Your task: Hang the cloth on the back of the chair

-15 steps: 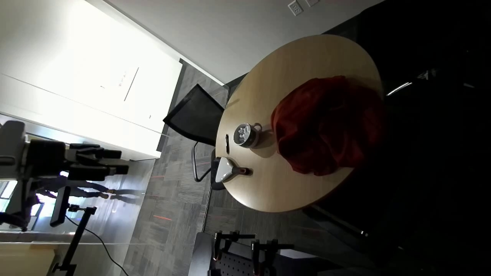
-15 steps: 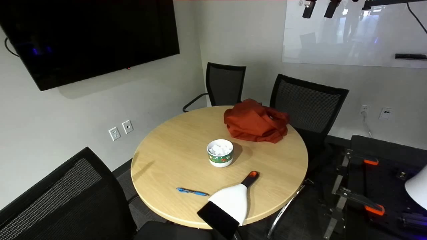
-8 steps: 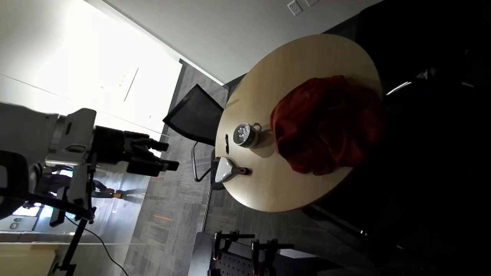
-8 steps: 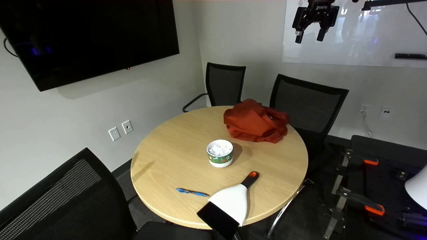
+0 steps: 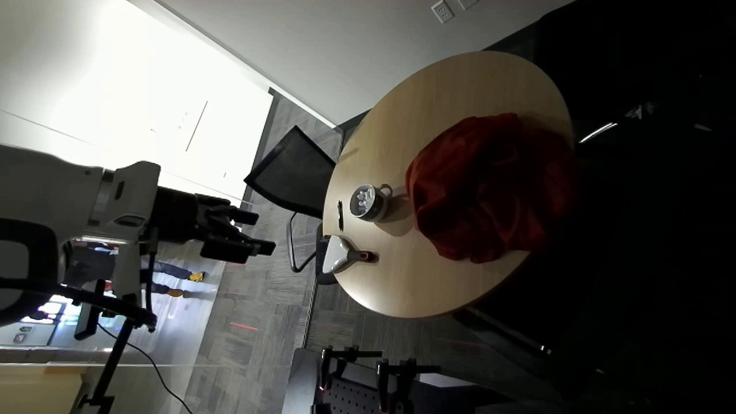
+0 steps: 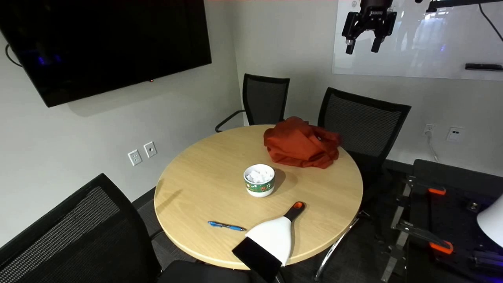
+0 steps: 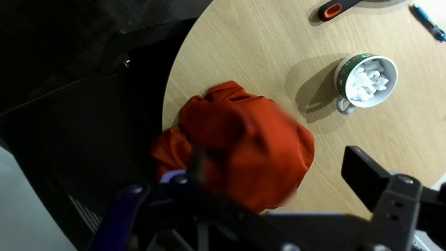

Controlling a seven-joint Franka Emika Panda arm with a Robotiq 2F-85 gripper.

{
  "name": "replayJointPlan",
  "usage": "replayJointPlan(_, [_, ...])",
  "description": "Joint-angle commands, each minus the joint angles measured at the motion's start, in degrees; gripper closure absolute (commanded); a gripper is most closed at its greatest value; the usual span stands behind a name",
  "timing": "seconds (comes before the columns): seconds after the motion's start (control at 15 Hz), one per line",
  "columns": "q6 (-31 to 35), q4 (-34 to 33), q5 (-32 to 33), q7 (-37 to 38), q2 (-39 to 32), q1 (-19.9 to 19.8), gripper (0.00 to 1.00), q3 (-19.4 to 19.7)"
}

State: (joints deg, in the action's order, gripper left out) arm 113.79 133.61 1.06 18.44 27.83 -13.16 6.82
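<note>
High in an exterior view, the black two-fingered tool (image 6: 362, 48) is spread apart, holding nothing. The crumpled red cloth (image 6: 298, 146) sits at the far right of the round, pale wooden table (image 6: 204, 177). Reaching seems the step — next, the tool should come down and pinch a fold.

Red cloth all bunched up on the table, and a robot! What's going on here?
The robot is meant to hang the cloth on the back of a chair, probably the one right beside it. It hasn't picked it up yet: its gripper is open, up in the air, holding nothing. The cloth lies in a heap by the edge of the table. A mug and a pen are there too.
</note>
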Motion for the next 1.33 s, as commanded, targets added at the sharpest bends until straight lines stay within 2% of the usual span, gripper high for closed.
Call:
replayJointPlan(0.0, [-0.31,-5.90,-5.28,-2.06,-9.24,0.02,0.00,3.64])
replayJointPlan(0.27, [1.64,-11.69,-9.11,-0.67,-21.16,-0.56,0.00,6.31])
replayJointPlan(0.53, [4.62,-18.08,-8.48,2.76,-34.39,-0.98,0.00,7.32])
replayJointPlan(0.6, [4.42,-13.13,-8.26,0.21,-28.01,-0.72,0.00,7.26])
replayJointPlan(0.73, [4.75,-14.31,-8.25,0.28,-31.34,-0.60,0.00,7.32])
replayJointPlan(0.93, [4.74,-14.30,-8.25,0.27,-30.21,-0.71,0.00,7.38])
replayJointPlan(1.2, [2.63,-23.22,-8.83,-6.31,-37.93,-1.07,0.00,7.33])
replayJointPlan(1.27, [2.63,-26.69,-7.00,-7.57,-41.10,-1.10,0.00,7.33])
